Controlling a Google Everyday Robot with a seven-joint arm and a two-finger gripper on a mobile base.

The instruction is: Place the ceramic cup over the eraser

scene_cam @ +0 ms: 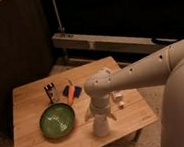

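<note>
Ceramic cup (102, 128): appeared to be the white tapered shape at the very bottom of the tool (101, 118), low over the front part of the worktop (26, 103). It blended with the white tool, so where one ended and the other began was unclear. Tool state, clenched or released: released. Tool pointed straight down from the bent white arm (136, 75), which reached in from the right. Tool sat just right of the green bowl (57, 120), apart from it. Whether the cup touched the wood could not be told.

Eraser (49, 92): dark block with white marks, standing upright at the back left of the worktop, behind the bowl and well apart from the tool and cup. Uncovered. A blue and orange item (72, 92) lay just right of the eraser, between it and the arm. A small white object (120, 101) lay on the wood just right of the arm, partly hidden by it. Light wooden worktop, dark surroundings, pale metal rail (107, 42) behind.
</note>
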